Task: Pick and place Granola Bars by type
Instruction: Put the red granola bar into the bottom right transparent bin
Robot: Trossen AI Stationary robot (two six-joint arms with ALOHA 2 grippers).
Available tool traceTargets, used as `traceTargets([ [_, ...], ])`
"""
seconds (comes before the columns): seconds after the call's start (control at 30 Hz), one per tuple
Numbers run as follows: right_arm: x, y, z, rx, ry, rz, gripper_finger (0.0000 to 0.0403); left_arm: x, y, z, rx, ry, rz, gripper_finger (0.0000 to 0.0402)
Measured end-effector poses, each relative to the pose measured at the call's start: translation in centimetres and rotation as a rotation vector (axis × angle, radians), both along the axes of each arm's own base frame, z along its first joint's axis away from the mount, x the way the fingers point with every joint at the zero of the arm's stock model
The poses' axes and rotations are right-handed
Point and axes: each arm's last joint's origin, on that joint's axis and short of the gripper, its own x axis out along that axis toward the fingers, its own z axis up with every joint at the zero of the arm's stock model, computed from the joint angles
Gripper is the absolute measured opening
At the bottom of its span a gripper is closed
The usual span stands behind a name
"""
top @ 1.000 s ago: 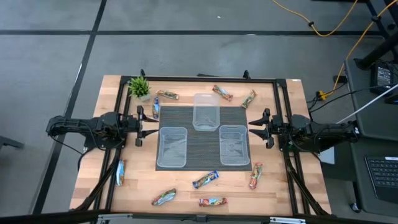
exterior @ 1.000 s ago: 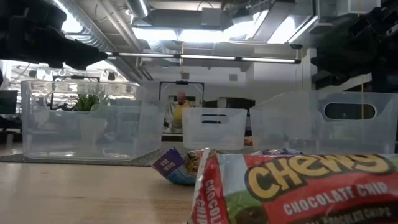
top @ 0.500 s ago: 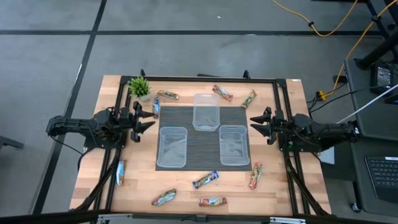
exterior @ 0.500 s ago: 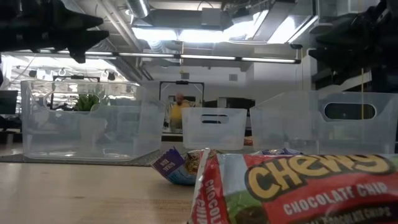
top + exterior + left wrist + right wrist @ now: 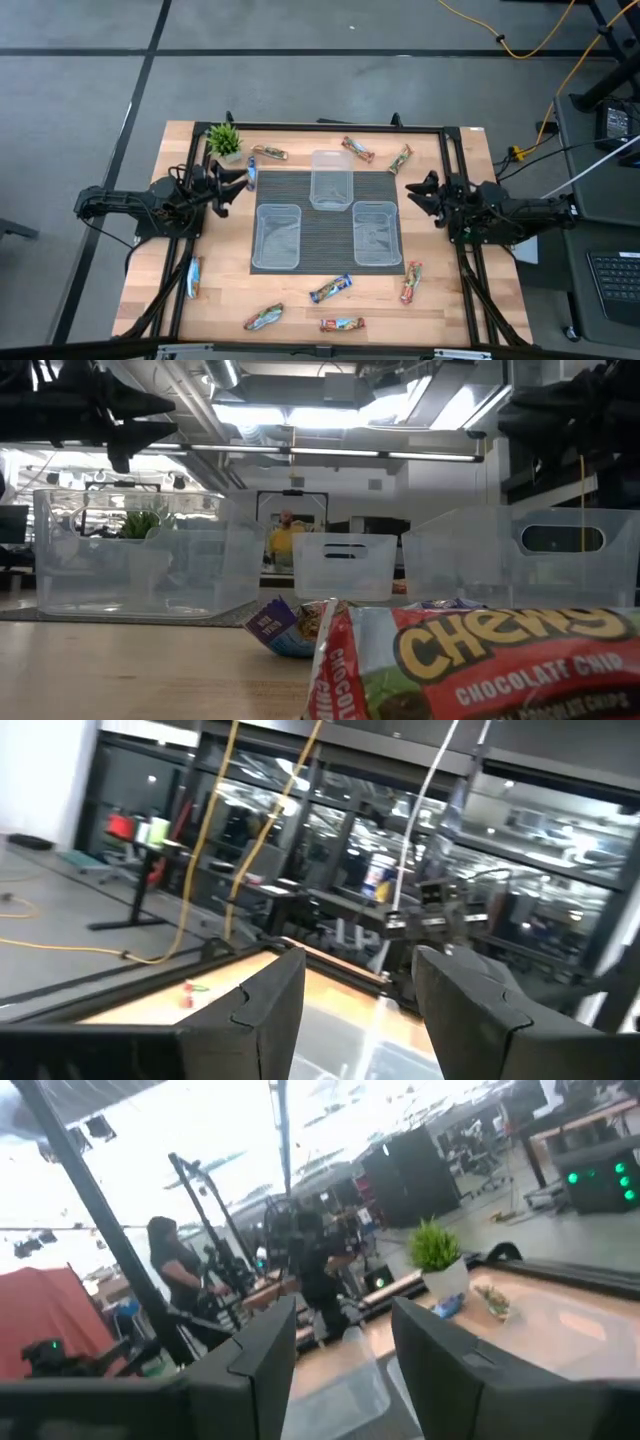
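Granola bars lie scattered on the wooden table. Along the far edge are a brown one, a red-orange one and a green-gold one, and a blue one lies at the mat's far left corner. Near the front edge lie blue bars, a red bar and two more. My left gripper is open, raised beside the blue bar. My right gripper is open, raised at the mat's right side.
Three clear plastic tubs stand on a dark ribbed mat: one far, one near left, one near right. A small green potted plant stands at the far left corner. A black frame rail borders the table.
My left gripper has swung toward the table's far edge, toward the plant and the blue bar, turning as it went. My right gripper has also swung a little toward the far edge. No bar has moved.
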Motion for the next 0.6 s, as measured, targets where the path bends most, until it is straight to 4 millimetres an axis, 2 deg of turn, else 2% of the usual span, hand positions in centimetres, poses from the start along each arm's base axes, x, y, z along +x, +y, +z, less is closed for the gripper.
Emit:
traceTargets([
  [0.1, -0.2, 0.0, 1.0, -0.006, -0.020, 0.013, 0.0170, 0.0, 0.1, -0.1, -0.009, 0.010, 0.050, 0.0180],
  [0.17, -0.6, 0.1, 2.4, -0.020, -0.013, 0.025, 0.0175, -0.1, 0.2, -0.2, -0.015, 0.017, 0.077, 0.0180],
  [0.23, -1.4, 0.2, 4.7, -0.033, 0.006, 0.076, 0.0186, -0.1, 0.2, -0.2, -0.017, 0.026, 0.091, 0.0180],
  [0.4, -3.2, 0.5, 12.0, 0.020, 0.158, 0.224, 0.0235, 0.0, 0.2, -0.4, -0.015, 0.042, 0.092, 0.0180],
  [0.5, -2.2, 0.8, 16.0, 0.080, 0.324, 0.311, 0.0251, 0.0, 0.2, -0.4, -0.009, 0.048, 0.093, 0.0180],
  [0.6, 0.5, 1.4, 18.6, 0.117, 0.557, 0.434, 0.0253, 0.0, 0.2, -0.5, 0.009, 0.064, 0.097, 0.0180],
])
